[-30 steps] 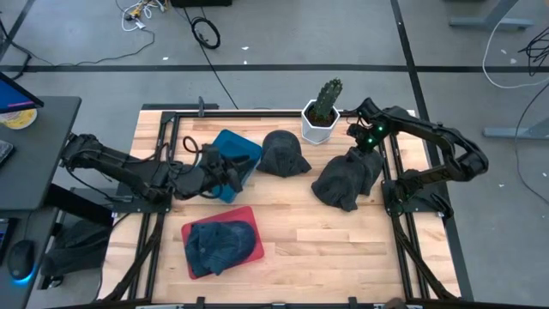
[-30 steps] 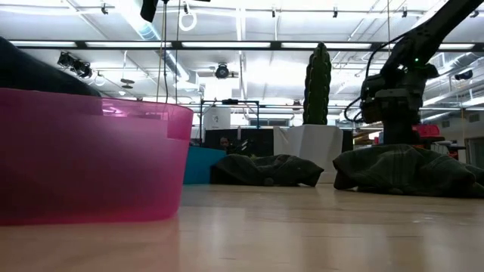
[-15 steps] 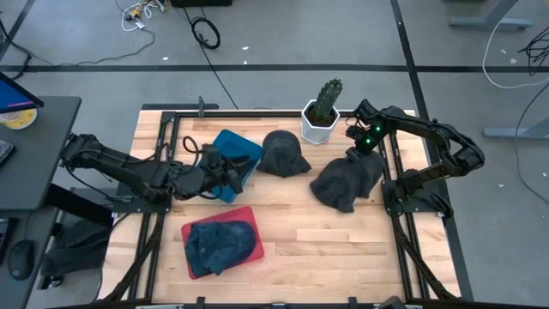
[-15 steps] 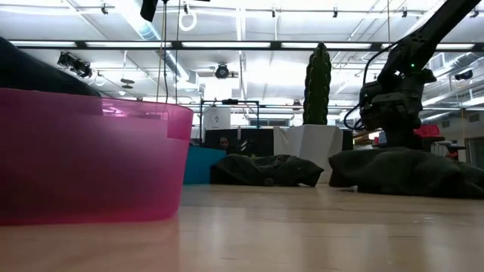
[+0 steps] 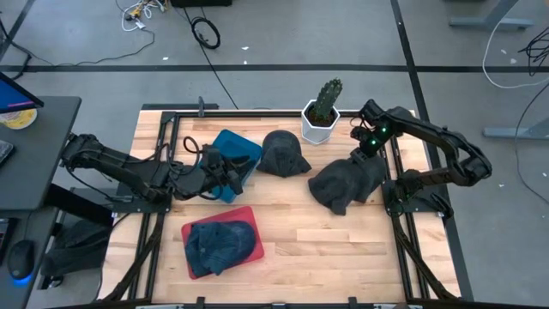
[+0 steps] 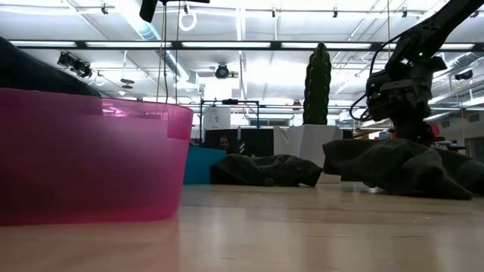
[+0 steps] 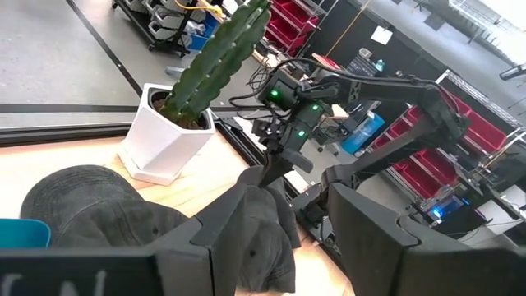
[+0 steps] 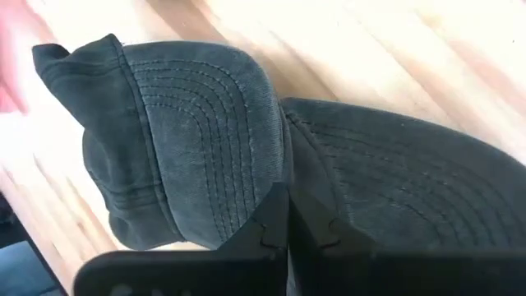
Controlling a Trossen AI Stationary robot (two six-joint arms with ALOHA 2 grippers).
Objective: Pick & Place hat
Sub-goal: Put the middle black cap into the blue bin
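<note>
Since the earlier frame the right gripper (image 5: pixel 367 147), clenched on the dark hat (image 5: pixel 345 180), has dragged it slightly leftward; soft, light cloth sags, so the stiffer brim gives the better hold.

Four hats (image 5: pixel 345 182) (image 5: pixel 285 154) (image 5: pixel 221 244) — two bins (image 5: pixel 249 148) (image 5: pixel 262 249) — one cactus (image 5: pixel 326 99)

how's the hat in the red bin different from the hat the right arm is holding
The hat in the red bin is blue, lies inside the red bin and is untouched. The hat by the right gripper is dark grey, rests on the table and is pinched. Both are crumpled caps.
</note>
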